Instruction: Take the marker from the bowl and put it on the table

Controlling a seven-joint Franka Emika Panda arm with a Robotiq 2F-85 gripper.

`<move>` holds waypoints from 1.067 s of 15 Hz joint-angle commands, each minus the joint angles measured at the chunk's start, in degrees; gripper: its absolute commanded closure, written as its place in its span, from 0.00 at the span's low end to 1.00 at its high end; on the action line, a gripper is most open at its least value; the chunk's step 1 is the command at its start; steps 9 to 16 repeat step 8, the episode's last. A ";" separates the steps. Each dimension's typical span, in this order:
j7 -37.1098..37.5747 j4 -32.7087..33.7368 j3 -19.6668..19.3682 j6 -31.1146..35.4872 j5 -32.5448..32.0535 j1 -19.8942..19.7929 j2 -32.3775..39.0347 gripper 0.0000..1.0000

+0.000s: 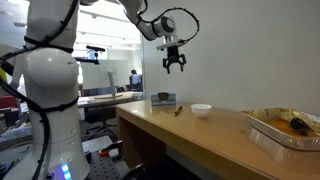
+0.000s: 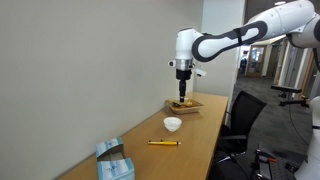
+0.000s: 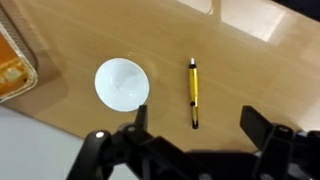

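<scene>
The yellowish-orange marker point(image 3: 194, 90) with a dark end lies flat on the light-brown wooden table point(image 3: 250, 70), a little to the side of the small white bowl point(image 3: 122, 82). The bowl is empty. My gripper point(image 3: 197, 125) is open and empty, and its two dark fingers frame the marker's dark end from well above. In both exterior views the gripper point(image 1: 175, 62) point(image 2: 183, 82) hangs high over the table. The bowl point(image 1: 201, 110) point(image 2: 173, 123) and the marker point(image 1: 177, 111) point(image 2: 164, 143) lie apart on the tabletop point(image 1: 220, 135) point(image 2: 190, 135).
A silver foil tray point(image 1: 285, 128) point(image 2: 182, 102) point(image 3: 12, 60) with orange-brown contents stands beyond the bowl. A blue packet point(image 2: 113, 160) sits at the other end of the table. An office chair point(image 2: 240, 120) stands beside the table edge.
</scene>
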 commanded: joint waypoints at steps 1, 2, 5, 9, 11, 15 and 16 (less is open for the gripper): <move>0.46 -9.08 0.90 5.72 0.68 -1.09 -7.03 0.00; 0.40 -10.48 0.91 6.20 0.84 -1.09 -8.23 0.00; 0.34 -14.16 0.93 7.80 0.60 -1.04 -11.24 0.00; 0.75 -16.62 0.93 9.33 -0.19 -1.03 -13.16 0.00; 0.75 -16.62 0.93 9.33 -0.19 -1.03 -13.16 0.00; 0.75 -16.62 0.93 9.33 -0.19 -1.03 -13.16 0.00; 0.75 -16.62 0.93 9.33 -0.19 -1.03 -13.16 0.00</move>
